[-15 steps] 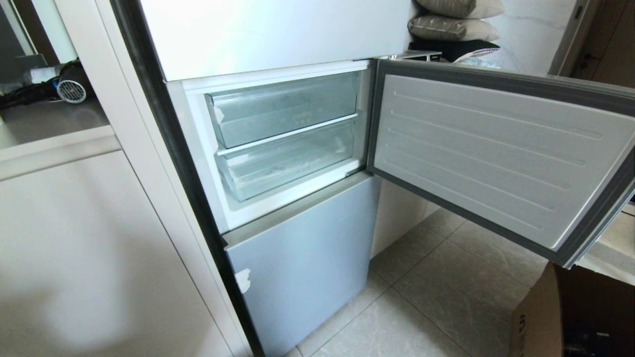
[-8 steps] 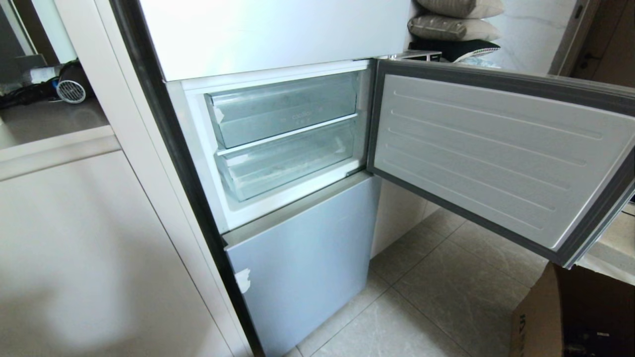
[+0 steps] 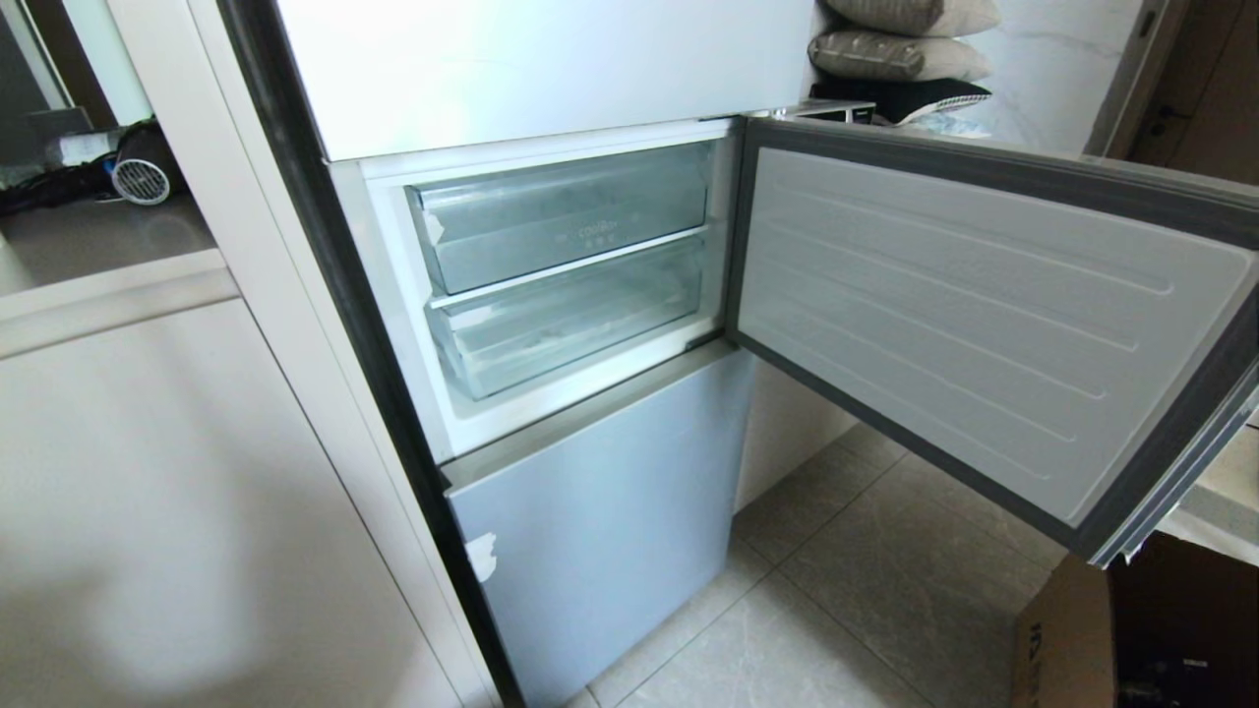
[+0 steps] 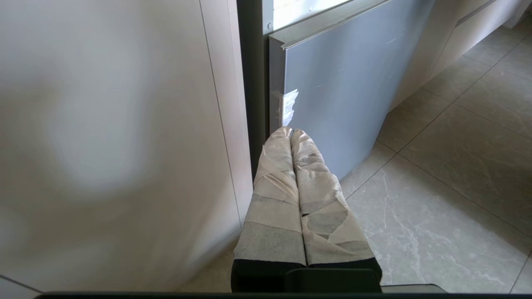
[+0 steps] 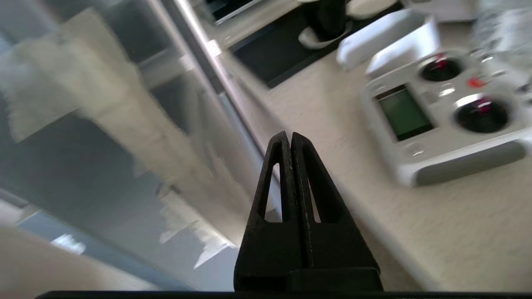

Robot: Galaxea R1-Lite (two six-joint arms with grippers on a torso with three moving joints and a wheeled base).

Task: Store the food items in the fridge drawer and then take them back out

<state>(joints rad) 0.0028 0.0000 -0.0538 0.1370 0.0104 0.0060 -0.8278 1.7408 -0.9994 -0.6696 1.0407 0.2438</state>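
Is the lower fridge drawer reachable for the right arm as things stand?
Probably yes. The fridge door stands swung wide to the right, leaving the fridge drawer front exposed and unblocked. But the right gripper is shut, outside the head view, by a countertop beside the door's edge.

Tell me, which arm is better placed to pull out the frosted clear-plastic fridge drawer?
Probably the right. The black right gripper, shut, is up by the open white fridge door, about level with the frosted clear-plastic drawer. The tape-wrapped left gripper, shut, hangs low beside the blue-grey bottom door panel.

Two clear fridge drawers (image 3: pixel 566 315), one open door (image 3: pixel 974 324), three cushions (image 3: pixel 905 49)
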